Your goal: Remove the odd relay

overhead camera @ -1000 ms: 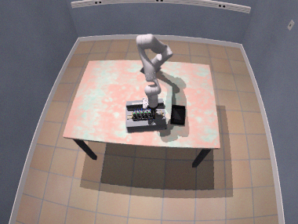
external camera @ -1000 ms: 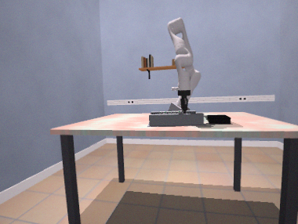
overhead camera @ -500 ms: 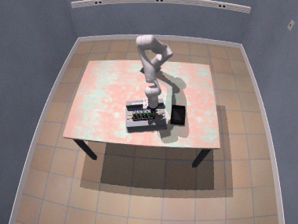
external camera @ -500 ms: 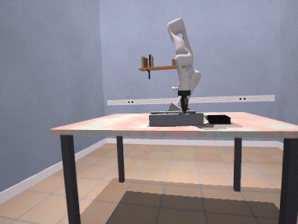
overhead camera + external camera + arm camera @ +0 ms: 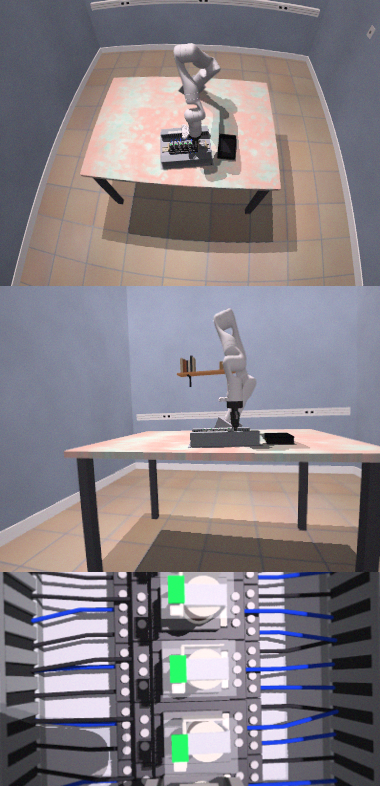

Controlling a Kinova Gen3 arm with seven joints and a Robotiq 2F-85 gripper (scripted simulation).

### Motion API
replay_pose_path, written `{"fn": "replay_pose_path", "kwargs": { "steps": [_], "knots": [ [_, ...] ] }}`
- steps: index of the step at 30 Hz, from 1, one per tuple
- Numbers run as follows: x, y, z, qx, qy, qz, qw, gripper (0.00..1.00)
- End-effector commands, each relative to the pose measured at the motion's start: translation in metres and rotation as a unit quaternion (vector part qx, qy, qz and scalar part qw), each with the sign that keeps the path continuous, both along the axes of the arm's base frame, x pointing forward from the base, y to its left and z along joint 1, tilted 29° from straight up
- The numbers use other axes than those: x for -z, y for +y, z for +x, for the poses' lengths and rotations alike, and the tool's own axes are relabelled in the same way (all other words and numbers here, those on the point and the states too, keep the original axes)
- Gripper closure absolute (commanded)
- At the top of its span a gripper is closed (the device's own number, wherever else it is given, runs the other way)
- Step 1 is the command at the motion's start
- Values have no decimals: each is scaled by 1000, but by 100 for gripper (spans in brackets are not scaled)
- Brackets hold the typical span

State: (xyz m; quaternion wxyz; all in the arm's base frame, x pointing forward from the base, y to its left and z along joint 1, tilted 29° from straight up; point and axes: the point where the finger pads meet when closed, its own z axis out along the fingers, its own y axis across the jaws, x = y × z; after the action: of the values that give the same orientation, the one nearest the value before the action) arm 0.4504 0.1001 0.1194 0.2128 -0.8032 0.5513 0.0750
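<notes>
Over the flat relay panel [image 5: 170, 159], the gripper [image 5: 234, 426] clamps a relay, pointing straight down.

Blue-grey walls [image 5: 60, 386] enclose a room floored with tan square tiles [image 5: 240, 521], edged by a pale skirting board [image 5: 55, 508]. In the middle stands a worktop [image 5: 140, 115] mottled pink and pale green, carried on dark legs [image 5: 89, 511], casting a broad shadow [image 5: 200, 220] on the tiles. A white rail [image 5: 280, 413] runs along the back wall, and above it a wooden shelf [image 5: 200, 373] holds a few books [image 5: 187, 364].
</notes>
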Motion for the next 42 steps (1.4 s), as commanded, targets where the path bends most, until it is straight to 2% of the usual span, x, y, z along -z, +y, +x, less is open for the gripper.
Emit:
{"fn": "replay_pose_path", "kwargs": {
  "steps": [1, 42],
  "knots": [
    [0, 0, 0, 1, -1, 0, 1000, 100],
    [0, -1, -1, 11, -27, 12, 999, 100]
  ]
}}
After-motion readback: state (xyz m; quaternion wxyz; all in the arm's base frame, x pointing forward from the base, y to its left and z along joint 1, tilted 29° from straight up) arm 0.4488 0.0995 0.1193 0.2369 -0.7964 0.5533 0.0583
